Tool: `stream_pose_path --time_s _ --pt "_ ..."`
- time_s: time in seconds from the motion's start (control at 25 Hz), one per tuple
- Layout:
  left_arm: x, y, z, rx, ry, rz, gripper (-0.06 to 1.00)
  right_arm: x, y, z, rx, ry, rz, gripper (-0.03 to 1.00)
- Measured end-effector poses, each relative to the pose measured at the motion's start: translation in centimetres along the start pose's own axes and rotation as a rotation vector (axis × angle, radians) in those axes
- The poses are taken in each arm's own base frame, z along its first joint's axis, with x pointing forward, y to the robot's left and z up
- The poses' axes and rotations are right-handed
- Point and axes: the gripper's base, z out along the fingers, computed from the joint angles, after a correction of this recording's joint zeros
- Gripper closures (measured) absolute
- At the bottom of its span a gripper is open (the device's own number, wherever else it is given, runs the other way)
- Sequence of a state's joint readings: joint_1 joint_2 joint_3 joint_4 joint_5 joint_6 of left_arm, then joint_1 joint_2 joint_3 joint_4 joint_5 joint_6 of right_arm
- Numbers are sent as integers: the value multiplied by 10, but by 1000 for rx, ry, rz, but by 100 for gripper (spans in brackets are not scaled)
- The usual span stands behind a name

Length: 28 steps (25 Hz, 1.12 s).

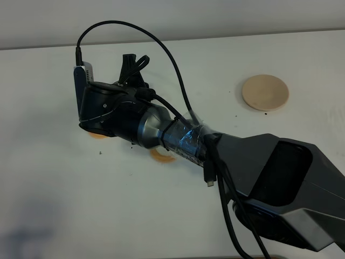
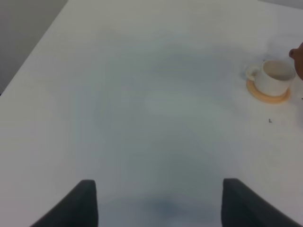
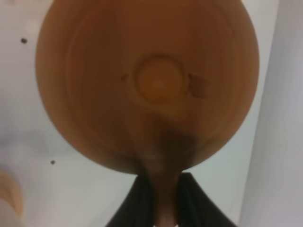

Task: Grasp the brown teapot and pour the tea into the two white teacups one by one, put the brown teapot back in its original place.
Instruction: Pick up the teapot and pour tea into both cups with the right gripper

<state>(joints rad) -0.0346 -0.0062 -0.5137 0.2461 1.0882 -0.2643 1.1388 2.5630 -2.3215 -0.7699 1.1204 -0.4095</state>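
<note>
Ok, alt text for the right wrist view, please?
A blurred brown teapot fills the view, round with a central knob, its handle pinched between the dark fingers of the right gripper. White table shows around it.

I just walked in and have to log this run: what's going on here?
The right tool is shut on the handle of the brown teapot, holding it close to a white teacup on its orange coaster, off the beige disc, which sits bare. Whether tea is flowing cannot be seen. The left tool hangs open over the table, holding nothing.
</note>
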Motion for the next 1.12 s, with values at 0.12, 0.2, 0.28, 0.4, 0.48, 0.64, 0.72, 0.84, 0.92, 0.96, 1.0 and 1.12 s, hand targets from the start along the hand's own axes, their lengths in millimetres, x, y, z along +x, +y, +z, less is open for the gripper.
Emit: stream_pose_path --time_s 0.12,0.2,0.28,0.4,0.48,0.64,0.72,0.84,0.92,0.96,1.0,1.12 --pt "0 0 0 0 0 0 39 -3 4 3 13 9 -33 87" --pt "0 0 0 0 0 0 39 -4 7 5 24 19 -58 87" --pt "0 0 0 0 0 0 39 -5 9 7 37 30 -80 87" --pt "0 0 0 0 0 0 39 -6 9 7 49 35 -93 87" --pt "0 0 0 0 0 0 39 -6 9 6 55 37 -98 87" --pt "0 0 0 0 0 0 39 -6 9 5 57 49 -114 87" --pt "0 0 0 0 0 0 39 -5 8 5 70 56 -126 87" --pt "0 0 0 0 0 0 39 -6 8 3 85 60 -142 87" --pt "0 0 0 0 0 0 39 -7 8 2 102 64 -158 87" --pt "0 0 0 0 0 0 39 -8 7 1 113 67 -168 87" --pt "0 0 0 0 0 0 39 -9 7 0 120 67 -174 87" --pt "0 0 0 0 0 0 39 -10 8 -2 130 67 -200 87"
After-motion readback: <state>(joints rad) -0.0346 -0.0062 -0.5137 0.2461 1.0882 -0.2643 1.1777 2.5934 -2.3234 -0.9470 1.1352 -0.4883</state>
